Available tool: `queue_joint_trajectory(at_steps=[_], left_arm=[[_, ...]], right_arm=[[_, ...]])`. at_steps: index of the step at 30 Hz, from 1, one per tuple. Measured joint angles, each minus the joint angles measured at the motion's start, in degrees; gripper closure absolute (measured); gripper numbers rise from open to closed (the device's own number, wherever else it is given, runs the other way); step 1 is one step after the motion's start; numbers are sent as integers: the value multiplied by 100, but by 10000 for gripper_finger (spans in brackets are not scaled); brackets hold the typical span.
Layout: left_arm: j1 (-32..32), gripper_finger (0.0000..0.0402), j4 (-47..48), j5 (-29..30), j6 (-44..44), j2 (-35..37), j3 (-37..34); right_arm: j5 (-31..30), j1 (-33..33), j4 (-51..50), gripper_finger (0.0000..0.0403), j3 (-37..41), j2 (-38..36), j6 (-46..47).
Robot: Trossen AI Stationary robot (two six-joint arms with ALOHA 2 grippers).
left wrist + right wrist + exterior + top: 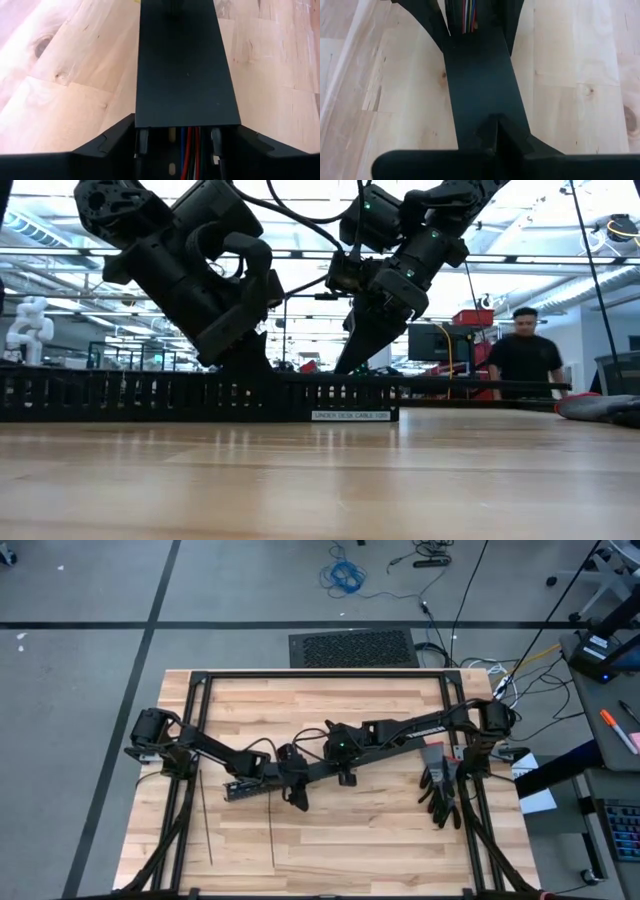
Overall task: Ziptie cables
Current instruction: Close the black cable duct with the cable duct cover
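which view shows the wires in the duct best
The left wrist view: red, blue and white wires show under the end of the black cover, between the left tool's fingers. The right wrist view shows a short striped stretch of them. The high and low views show only the duct, no wires.

a robotics lab or workshop, open-plan. a wooden table [330,840] stands on a grey floor marked with dark tape lines, loose cords [345,578] lying about it. beyond the table, ceiling strip lights [560,285], a white robot arm [28,330], monitors [435,340] on benches, a red box [472,317], and a person [524,365] in a dark shirt.
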State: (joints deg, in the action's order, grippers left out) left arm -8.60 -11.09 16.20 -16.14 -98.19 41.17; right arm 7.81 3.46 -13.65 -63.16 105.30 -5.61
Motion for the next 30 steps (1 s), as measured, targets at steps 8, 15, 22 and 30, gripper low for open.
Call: queue_joint_trajectory(at_steps=[8, 15, 22, 30], left_arm=[[125, 104, 2, -794, -49, 0, 1], [282, 96, 506, -888, -460, 166, 4], [186, 95, 1187, -782, -656, 894, 4], [-92, 95, 1406, -404, -717, 1129, 7]], right_arm=[[50, -9, 7, 403, 3, 21, 0], [16, -7, -2, 403, 7, 26, 0], [4, -7, -4, 403, 11, 26, -38], [0, -4, 13, 403, 17, 28, -57]])
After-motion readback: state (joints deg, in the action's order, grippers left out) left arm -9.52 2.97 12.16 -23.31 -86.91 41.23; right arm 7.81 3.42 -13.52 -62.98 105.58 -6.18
